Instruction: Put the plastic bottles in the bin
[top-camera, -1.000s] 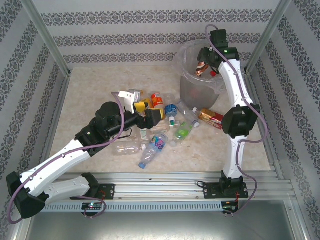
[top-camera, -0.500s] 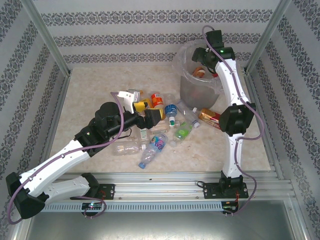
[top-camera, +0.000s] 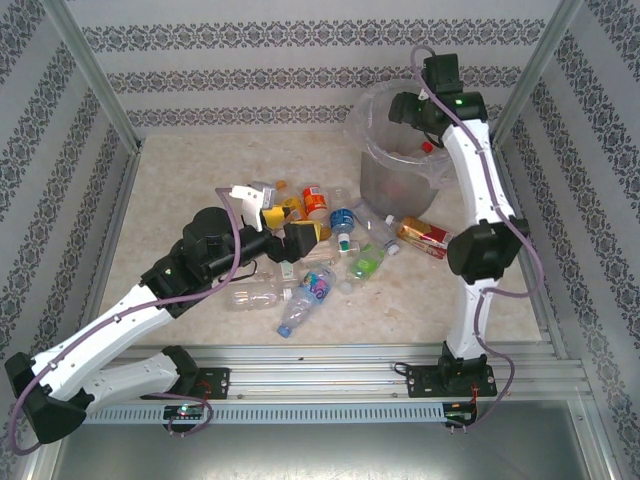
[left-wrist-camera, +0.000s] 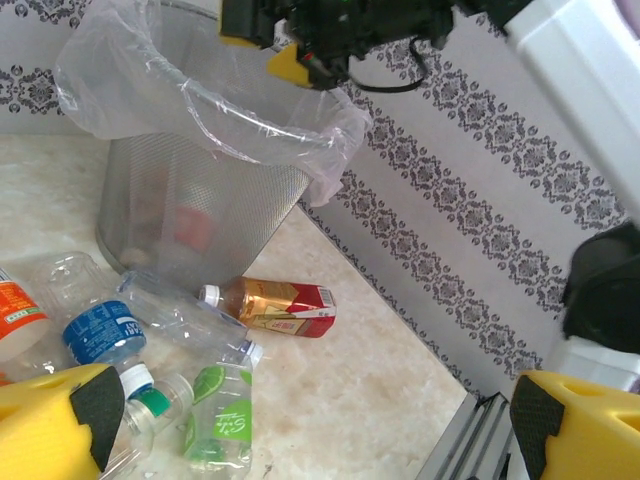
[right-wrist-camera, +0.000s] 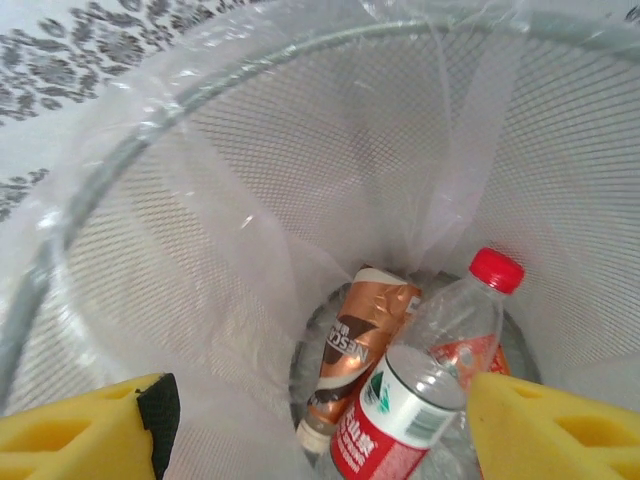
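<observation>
Two plastic bottles (right-wrist-camera: 440, 330) lie at the bottom of the bin (top-camera: 385, 190); the loose bottles (top-camera: 318, 285) are scattered on the tabletop (top-camera: 180, 190) in front of it, a red-labelled one (left-wrist-camera: 280, 305) just beside its wall; the right gripper (right-wrist-camera: 318, 425) hangs over the bin's mouth, jaws apart, empty; the left gripper (top-camera: 290, 228), spread wide and empty, hovers above the scatter; beige marbled surface, damask-striped walls (top-camera: 250, 60).

Beige marbled table (top-camera: 180, 180) — plastic bottles (top-camera: 365, 262) scattered mid-table, grey bin (top-camera: 395, 190) standing at the back, right of centre

Orange-labelled bottle (left-wrist-camera: 14, 318) runs off the left wrist view's edge. A red shape (left-wrist-camera: 190, 228) inside the bin (left-wrist-camera: 140, 195) blurs behind its mesh.
</observation>
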